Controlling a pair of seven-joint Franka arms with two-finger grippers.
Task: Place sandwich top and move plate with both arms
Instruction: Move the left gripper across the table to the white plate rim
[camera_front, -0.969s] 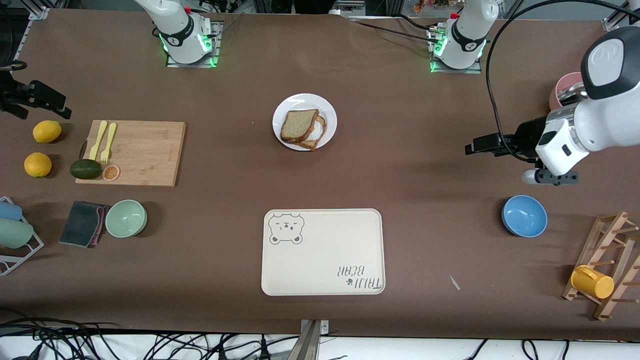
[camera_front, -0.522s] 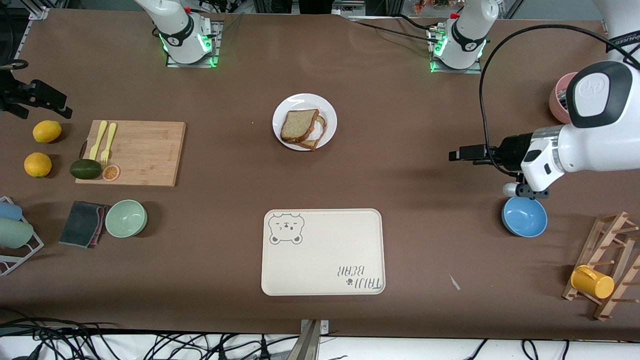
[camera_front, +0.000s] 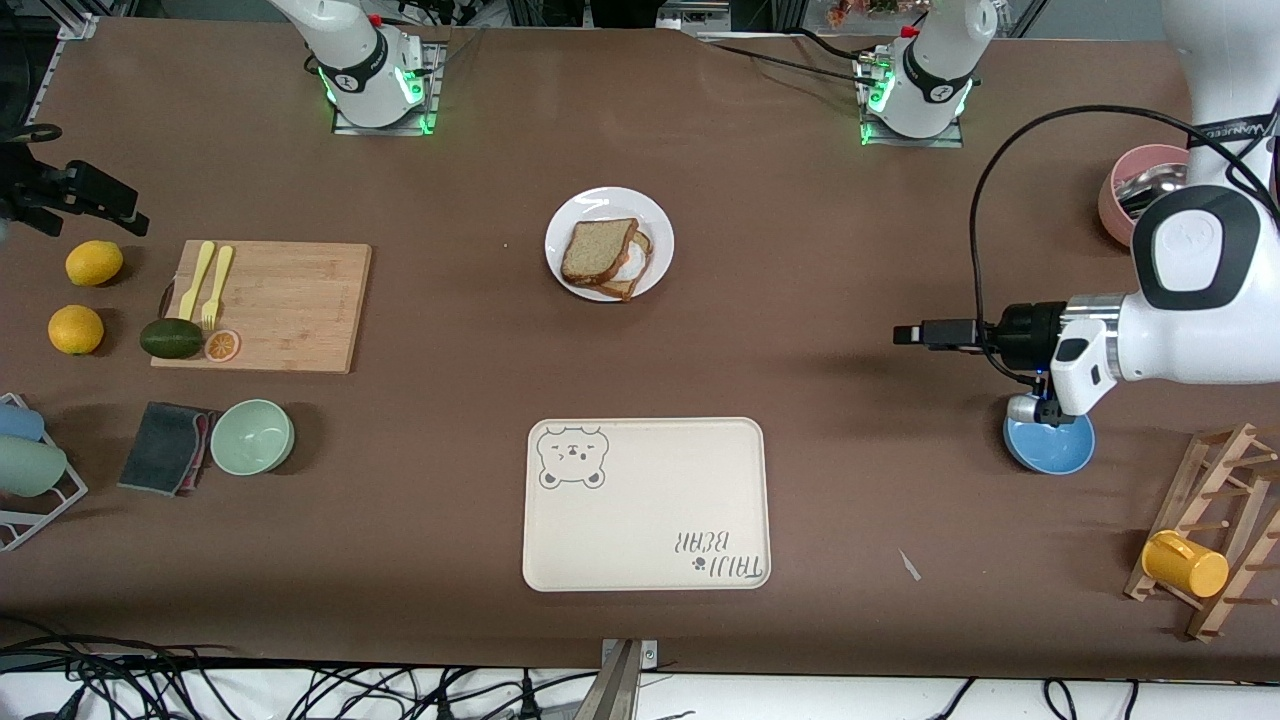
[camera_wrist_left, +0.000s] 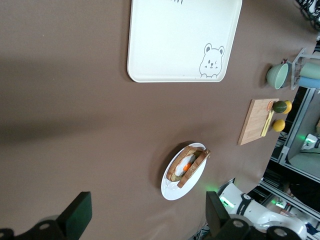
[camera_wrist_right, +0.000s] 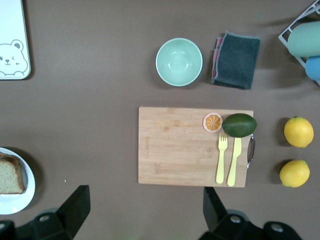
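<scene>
My left gripper (camera_front: 905, 334) up over bare tabletop, fingers (camera_wrist_left: 75, 215) spread wide. Open brown stretch between me and plate (camera_front: 655, 218), nothing standing in it. Blue bowl (camera_front: 1050, 445) under my wrist, pink bowl (camera_front: 1120, 195) near my elbow. Cream tray (camera_front: 646, 504) lies low and flat, nearer front camera than plate. My right gripper (camera_wrist_right: 142, 210) high over table by cutting board (camera_front: 290, 305), lemons (camera_front: 94, 262) and green bowl (camera_front: 252, 436) nearby.

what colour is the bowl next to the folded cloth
Pale mint green bowl, clearest in the right wrist view.

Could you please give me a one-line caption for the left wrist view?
Open left gripper high over bare tabletop, tilted toward the plate with the sandwich top on, tray nearby.
</scene>
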